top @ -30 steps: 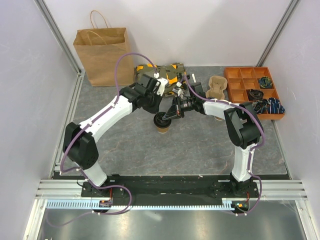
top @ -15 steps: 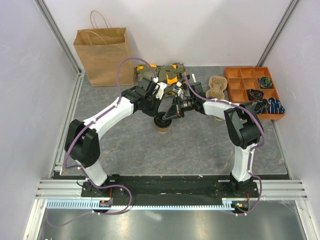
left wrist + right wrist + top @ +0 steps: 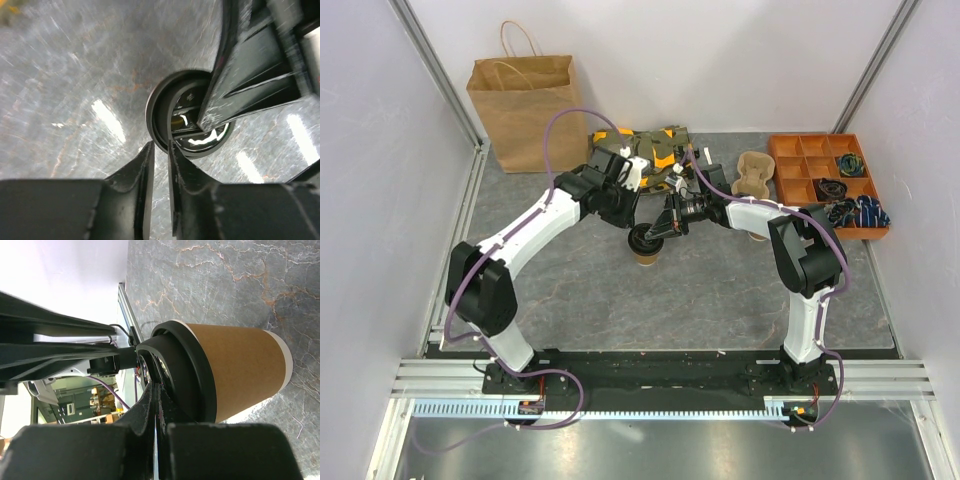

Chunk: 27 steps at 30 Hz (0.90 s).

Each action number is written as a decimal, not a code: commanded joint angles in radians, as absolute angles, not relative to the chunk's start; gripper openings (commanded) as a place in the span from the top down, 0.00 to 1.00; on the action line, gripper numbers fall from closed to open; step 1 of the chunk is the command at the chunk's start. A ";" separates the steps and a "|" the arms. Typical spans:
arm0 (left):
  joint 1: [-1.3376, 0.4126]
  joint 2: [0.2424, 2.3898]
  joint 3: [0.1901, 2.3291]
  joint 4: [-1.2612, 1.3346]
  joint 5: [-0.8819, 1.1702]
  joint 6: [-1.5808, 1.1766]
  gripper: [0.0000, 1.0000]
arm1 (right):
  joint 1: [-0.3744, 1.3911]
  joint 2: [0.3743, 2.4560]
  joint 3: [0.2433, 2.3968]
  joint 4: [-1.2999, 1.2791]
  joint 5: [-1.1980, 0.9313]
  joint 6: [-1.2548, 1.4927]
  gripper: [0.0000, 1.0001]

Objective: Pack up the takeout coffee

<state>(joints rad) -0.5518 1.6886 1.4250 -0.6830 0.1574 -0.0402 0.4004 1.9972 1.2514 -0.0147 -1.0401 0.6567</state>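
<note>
pre-grasp, likely: black-lidded brown kraft-paper cup (image 3: 645,244) upright; right gripper (image 3: 155,391) closed at lid, left gripper (image 3: 161,151) slightly open, empty; next: open, clasp cup

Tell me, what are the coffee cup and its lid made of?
The cup looks like brown kraft paper: dull, matte sides and a pale rolled bottom edge. Its lid looks like black plastic: smooth, and shiny enough to mirror the lights in the left wrist view.

We log takeout coffee (image 3: 240,367): small brown kraft-paper cup, round black sip lid fitted. Stands upright on grey marbled table (image 3: 720,290), near centre.
</note>
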 commanded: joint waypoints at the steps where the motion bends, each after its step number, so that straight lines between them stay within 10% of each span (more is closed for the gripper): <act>1: -0.552 1.644 1.548 -0.749 0.132 -0.005 0.73 | 0.397 2.077 1.213 -0.127 -0.784 0.546 1.00; 27: -0.548 1.655 1.354 -0.667 0.181 -0.012 0.96 | 0.397 2.103 1.232 -0.147 -0.769 0.537 1.00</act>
